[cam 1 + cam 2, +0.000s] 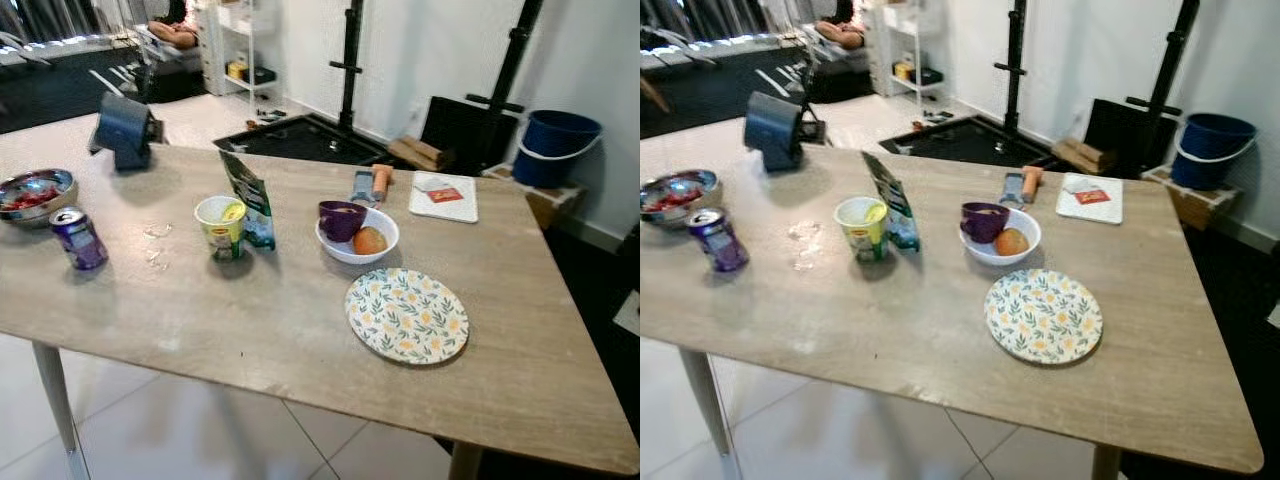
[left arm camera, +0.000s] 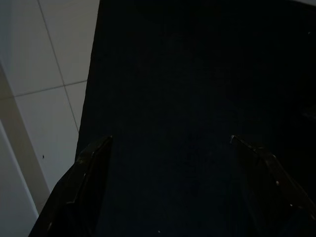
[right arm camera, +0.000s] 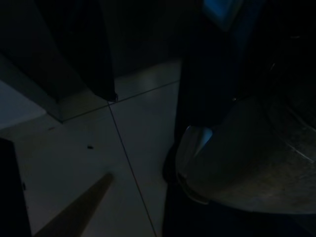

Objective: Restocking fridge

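A wooden table [image 1: 200, 320] stands before me with food on it. At its left are a purple drink can [image 1: 78, 238] and a metal bowl [image 1: 36, 192] of red food. Near the middle stand a yellow-green cup [image 1: 221, 226] and a green pouch [image 1: 250, 200]. A white bowl [image 1: 384, 232] holds a purple cup [image 1: 341, 219] and an orange fruit [image 1: 370, 240]. A floral plate [image 1: 407, 315] lies in front of it. My left gripper [image 2: 173, 192] moves open over dark flooring beside white tiles. The right wrist view is dark, with floor tiles.
At the far end of the table lie a white board [image 1: 444, 196] with a red packet, an orange-handled tool [image 1: 370, 184] and a blue device [image 1: 125, 130]. A blue bucket [image 1: 555, 147] and black stands are behind. White tile floor lies below the table's near edge.
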Motion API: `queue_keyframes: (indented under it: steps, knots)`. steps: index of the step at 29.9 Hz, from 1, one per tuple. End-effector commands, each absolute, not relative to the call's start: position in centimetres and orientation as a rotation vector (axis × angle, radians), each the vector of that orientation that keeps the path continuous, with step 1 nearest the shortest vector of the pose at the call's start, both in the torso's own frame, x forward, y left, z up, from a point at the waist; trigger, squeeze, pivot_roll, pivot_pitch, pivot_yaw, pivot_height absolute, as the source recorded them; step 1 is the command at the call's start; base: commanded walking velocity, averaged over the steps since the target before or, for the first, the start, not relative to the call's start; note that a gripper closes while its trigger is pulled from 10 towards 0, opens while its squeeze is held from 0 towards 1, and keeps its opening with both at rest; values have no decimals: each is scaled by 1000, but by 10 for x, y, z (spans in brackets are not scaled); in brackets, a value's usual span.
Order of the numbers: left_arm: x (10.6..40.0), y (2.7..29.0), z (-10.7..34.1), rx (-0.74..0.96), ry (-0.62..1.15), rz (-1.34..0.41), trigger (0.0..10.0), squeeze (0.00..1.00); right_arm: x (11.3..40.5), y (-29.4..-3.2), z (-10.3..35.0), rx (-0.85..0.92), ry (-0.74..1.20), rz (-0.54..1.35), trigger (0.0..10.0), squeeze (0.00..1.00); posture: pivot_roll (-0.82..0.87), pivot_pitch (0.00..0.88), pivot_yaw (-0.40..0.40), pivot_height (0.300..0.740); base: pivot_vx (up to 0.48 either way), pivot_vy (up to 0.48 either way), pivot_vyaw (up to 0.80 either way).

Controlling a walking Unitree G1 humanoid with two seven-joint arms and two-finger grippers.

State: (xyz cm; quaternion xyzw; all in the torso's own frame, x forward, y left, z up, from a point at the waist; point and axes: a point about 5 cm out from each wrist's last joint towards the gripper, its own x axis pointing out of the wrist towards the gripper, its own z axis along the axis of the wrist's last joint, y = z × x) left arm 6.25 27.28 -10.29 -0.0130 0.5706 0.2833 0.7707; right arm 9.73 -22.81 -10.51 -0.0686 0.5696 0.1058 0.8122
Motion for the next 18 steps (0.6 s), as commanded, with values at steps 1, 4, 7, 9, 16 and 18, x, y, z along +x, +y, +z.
queue_keyframes:
  steps: [1, 4, 7, 9, 16, 18]
  knots:
    - [63, 275, -102, -32, 1223, 645, 10000, 0, 91, -214, -109, -110, 1228, 262, 10000, 0, -27, 56, 26, 740, 0, 0, 0]
    - [61, 285, -98, -45, 1188, 715, 10000, 0, 91, -214, -109, -113, 1228, 264, 10000, 0, -27, 56, 26, 740, 0, 0, 0]
    - [64, 297, -93, -51, 1140, 772, 10000, 0, 91, -214, -109, -115, 1229, 264, 10000, 0, -22, 55, 26, 740, 0, 0, 0]
    - [72, 311, -85, -16, 1074, 793, 10000, 0, 91, -214, -109, -116, 1230, 263, 10000, 0, -21, 54, 25, 740, 0, 0, 0]
    - [92, 346, -60, 65, 925, 892, 10000, 0, 91, -215, -109, -123, 1233, 266, 10000, 0, -9, 53, 24, 740, 0, 0, 0]
    - [95, 353, -54, 85, 899, 912, 10000, 0, 91, -215, -109, -124, 1233, 267, 10000, 0, -10, 52, 26, 740, 0, 0, 0]
